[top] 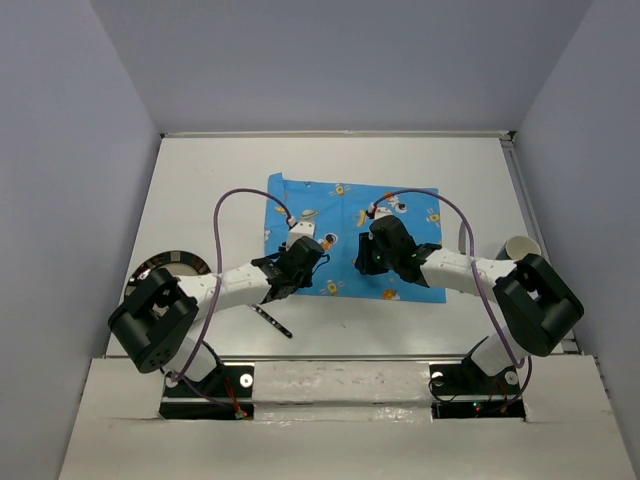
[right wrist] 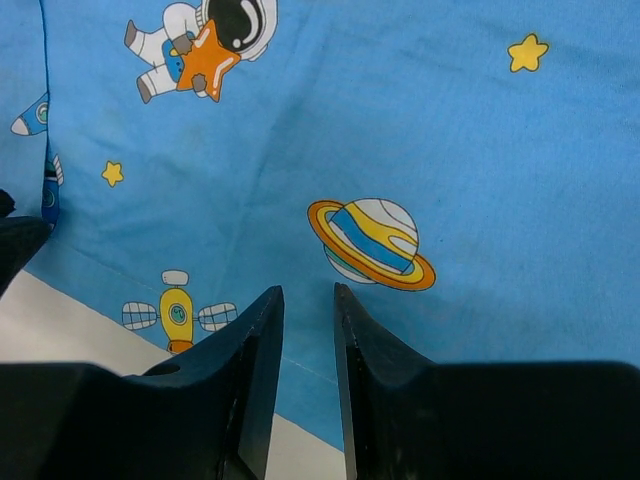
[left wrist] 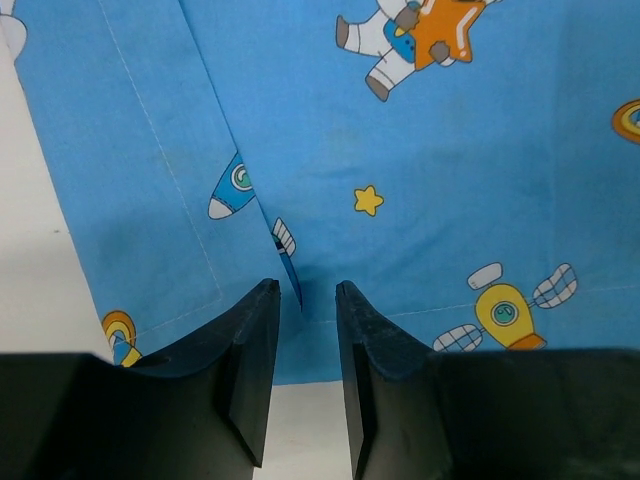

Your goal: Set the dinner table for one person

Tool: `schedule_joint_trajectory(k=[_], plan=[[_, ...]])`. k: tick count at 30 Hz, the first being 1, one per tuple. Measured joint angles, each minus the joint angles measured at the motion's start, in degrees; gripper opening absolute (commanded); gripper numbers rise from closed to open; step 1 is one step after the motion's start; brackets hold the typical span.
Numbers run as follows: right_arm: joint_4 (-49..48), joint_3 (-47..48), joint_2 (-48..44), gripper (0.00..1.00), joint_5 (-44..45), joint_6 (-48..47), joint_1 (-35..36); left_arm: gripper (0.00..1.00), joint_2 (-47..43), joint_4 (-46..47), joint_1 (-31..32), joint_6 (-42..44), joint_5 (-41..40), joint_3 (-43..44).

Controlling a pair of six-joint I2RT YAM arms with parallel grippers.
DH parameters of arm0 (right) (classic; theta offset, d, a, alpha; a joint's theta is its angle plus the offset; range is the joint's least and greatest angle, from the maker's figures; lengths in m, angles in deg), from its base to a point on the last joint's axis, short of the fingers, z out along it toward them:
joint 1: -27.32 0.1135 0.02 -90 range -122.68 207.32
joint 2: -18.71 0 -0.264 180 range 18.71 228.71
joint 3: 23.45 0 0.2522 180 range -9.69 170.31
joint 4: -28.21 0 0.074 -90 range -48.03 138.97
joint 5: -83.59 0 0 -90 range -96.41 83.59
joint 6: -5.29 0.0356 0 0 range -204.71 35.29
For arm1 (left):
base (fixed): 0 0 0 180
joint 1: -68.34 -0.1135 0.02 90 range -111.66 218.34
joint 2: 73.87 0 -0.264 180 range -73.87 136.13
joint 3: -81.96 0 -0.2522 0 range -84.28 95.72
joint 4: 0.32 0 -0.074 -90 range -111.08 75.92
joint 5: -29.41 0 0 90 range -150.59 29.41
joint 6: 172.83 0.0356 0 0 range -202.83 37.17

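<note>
The dinner table [top: 205, 190] is a white top, and a blue space-print cloth mat [top: 345, 210] lies at its middle. My left gripper [top: 298, 262] sits over the mat's near left edge, where a flap of the mat [left wrist: 150, 170] is folded over. Its jaws [left wrist: 305, 290] stand open a narrow gap apart, with the fold's crease running down between the tips. My right gripper [top: 375, 252] rests over the near right part of the mat [right wrist: 420, 130]. It [right wrist: 308, 290] is open too, with flat cloth and a planet print [right wrist: 370, 242] just ahead.
A dark plate [top: 168, 263] with a coloured rim lies at the left, partly under the left arm. A black utensil [top: 272, 320] lies near the front edge. A white cup [top: 521, 246] stands at the right. A silver rail [top: 330, 133] runs along the far edge.
</note>
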Motion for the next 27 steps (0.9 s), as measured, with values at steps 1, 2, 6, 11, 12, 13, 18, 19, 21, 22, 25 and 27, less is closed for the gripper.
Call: schedule_joint_trajectory(k=[1,2,6,11,12,13,18,19,21,22,25,27], plan=[[0.0,0.0,0.0,0.33,0.0,0.0,0.0,0.39,0.5,-0.1,0.0,-0.1,0.0,0.0],[0.0,0.0,0.0,0.33,0.1,0.0,0.0,0.39,1.0,-0.2,0.0,-0.2,0.0,-0.1],[0.0,0.0,0.0,0.33,0.4,0.0,0.0,0.4,1.9,-0.8,0.0,-1.1,-0.5,-0.3],[0.0,-0.1,0.0,0.33,0.6,0.0,0.0,0.4,2.1,-1.2,0.0,-2.3,-2.0,-0.5],[0.0,-0.2,0.0,0.33,0.6,0.0,0.0,0.38,2.3,-1.2,0.0,-2.5,-2.2,-0.5],[0.0,-0.3,0.0,0.33,0.6,0.0,-0.2,0.33,2.9,-1.2,0.0,-2.8,-2.4,-0.5],[0.0,-1.2,0.0,0.33,0.6,-0.1,-0.9,0.14,4.7,-0.3,-0.1,-3.7,-3.9,-0.5],[-0.1,-1.4,0.0,0.32,0.6,-0.1,-1.2,0.06,4.7,-0.3,-0.1,-3.7,-4.3,-0.5],[0.0,-1.9,0.0,0.32,0.6,-0.1,-1.5,0.01,4.9,0.0,-0.1,-4.1,-4.9,-0.5],[0.0,-2.0,0.0,0.32,0.6,-0.1,-1.8,0.0,4.9,0.0,-0.1,-4.2,-5.0,-0.5],[0.0,-2.4,0.0,0.32,0.5,-0.1,-2.3,0.0,4.7,0.0,-0.1,-4.5,-5.3,-0.5],[0.0,-2.5,0.0,0.32,0.5,-0.1,-2.6,0.0,3.8,-0.5,-0.1,-4.8,-5.2,-0.8]])
